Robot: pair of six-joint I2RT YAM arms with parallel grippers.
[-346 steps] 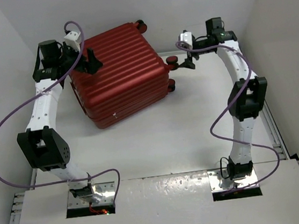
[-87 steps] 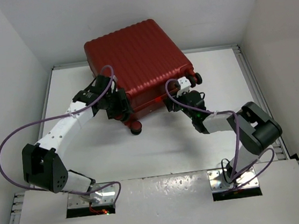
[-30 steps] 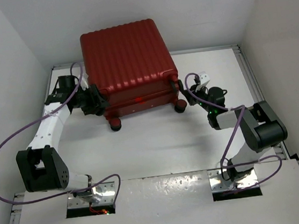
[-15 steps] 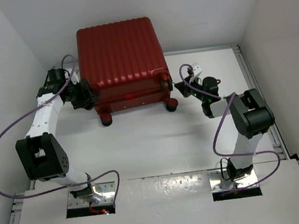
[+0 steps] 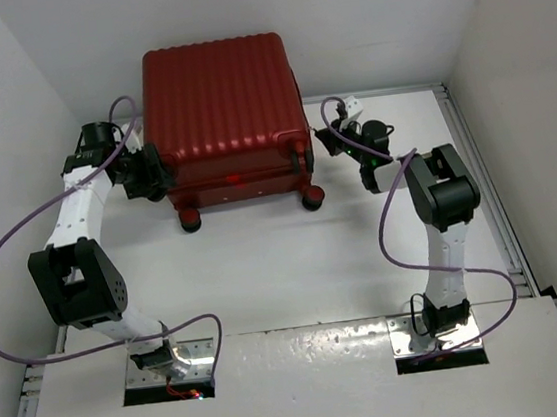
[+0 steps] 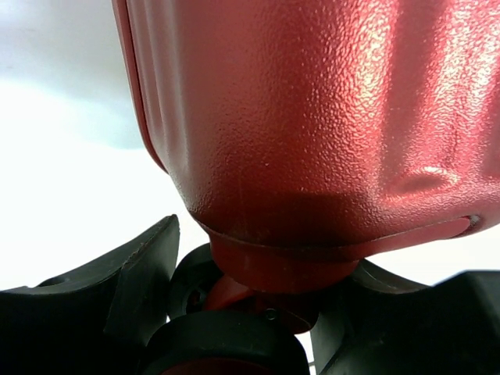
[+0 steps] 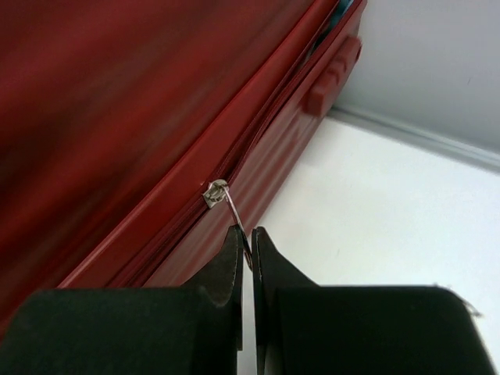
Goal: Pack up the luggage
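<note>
The luggage (image 5: 220, 94), a ribbed red hard-shell suitcase, lies flat at the back of the table with its wheels toward me. My left gripper (image 5: 154, 174) is at its near left corner. In the left wrist view its jaws (image 6: 262, 266) straddle a black caster wheel (image 6: 226, 344) under the red shell (image 6: 312, 117), closed against the wheel mount. My right gripper (image 5: 323, 141) is at the luggage's right side. In the right wrist view it (image 7: 250, 234) is shut on the metal zipper pull (image 7: 237, 215), which hangs from the slider (image 7: 215, 191) on the seam.
White walls close in the table on the left (image 5: 7, 119), back (image 5: 367, 17) and right (image 5: 537, 88). Two wheels (image 5: 190, 219) (image 5: 313, 200) stick out of the luggage's near face. Purple cables loop off both arms.
The luggage has turned square to the back wall and slid back. My right gripper has moved back along its right side with the zipper pull. My left gripper stayed on the corner wheel.
</note>
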